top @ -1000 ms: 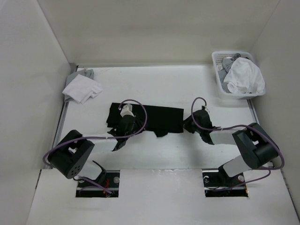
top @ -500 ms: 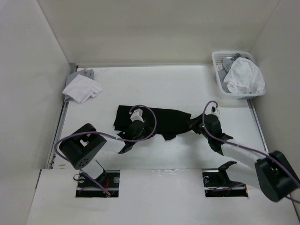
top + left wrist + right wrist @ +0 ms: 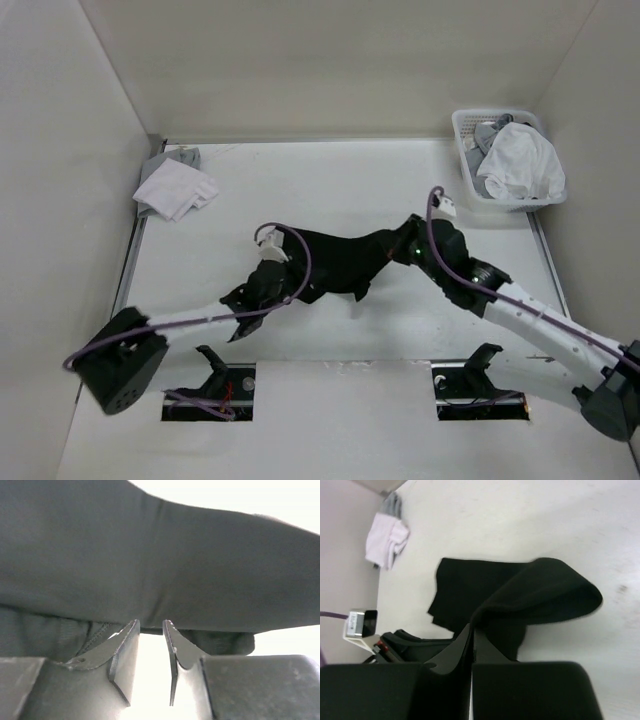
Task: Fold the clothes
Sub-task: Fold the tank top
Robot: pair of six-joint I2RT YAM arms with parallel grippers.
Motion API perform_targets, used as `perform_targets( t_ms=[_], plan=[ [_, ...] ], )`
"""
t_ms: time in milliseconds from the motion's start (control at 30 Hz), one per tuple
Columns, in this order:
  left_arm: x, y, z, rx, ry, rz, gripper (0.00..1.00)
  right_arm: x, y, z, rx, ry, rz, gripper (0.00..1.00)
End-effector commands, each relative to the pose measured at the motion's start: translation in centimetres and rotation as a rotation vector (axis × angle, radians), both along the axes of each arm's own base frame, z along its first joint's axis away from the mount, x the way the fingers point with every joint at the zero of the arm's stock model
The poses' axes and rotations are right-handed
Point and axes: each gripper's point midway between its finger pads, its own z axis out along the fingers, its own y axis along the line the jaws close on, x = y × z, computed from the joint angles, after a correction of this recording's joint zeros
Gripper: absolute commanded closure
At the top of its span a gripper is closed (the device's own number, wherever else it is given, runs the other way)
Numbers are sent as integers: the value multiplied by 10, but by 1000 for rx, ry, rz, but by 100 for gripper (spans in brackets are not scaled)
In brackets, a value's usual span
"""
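The clothes are one black T-shirt [image 3: 340, 262], bunched and stretched between both grippers near the middle of the white table. My left gripper [image 3: 268, 282] is at its left end. In the left wrist view the fabric [image 3: 175, 565] hangs taut across the tips of my left gripper [image 3: 151, 625], not pinched there, with a narrow gap all the way down between the fingers. My right gripper [image 3: 405, 250] is at the right end. In the right wrist view my right gripper [image 3: 472, 627] is shut on a raised fold of the T-shirt [image 3: 540, 595], which arches over the part lying flat.
A folded white cloth pile [image 3: 175, 188] lies at the far left corner, also seen from the right wrist [image 3: 385, 535]. A white basket [image 3: 466, 172] holding white and grey garments [image 3: 520, 165] stands at the far right. Walls enclose the table on three sides.
The right gripper has shut on the shirt's right end and lifted it. Both arms have stretched out from their bases. The shirt has gone from a flat strip to a bunched, raised shape.
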Motion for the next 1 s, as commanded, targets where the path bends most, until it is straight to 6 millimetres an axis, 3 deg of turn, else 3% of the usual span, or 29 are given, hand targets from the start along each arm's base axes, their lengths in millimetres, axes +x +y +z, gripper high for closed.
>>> perform_targets(
  t_ms=[0,133,267,533,667,767,833,900,967],
  plan=[
    [5,27,34,-57,-71,69,76,10,30,31,-102,-61,62,100],
    [7,72,52,-70,-113,173,76,27,80,38,-189,-56,153,99],
    [8,116,55,-51,-130,278,75,42,138,19,-277,-13,253,98],
    [10,154,57,-72,-124,360,75,60,244,-46,-394,76,428,96],
    [13,165,63,-66,-142,396,75,65,280,-53,-350,81,465,79],
    [17,168,70,-62,-162,413,75,64,298,-34,-261,46,495,58],
    [20,172,77,-55,-182,430,75,59,297,-12,-213,6,503,52],
    [25,172,83,-37,-198,432,75,57,281,6,-187,-38,482,49],
    [30,165,85,-31,-198,412,75,60,257,11,-180,-66,449,49]
  ],
)
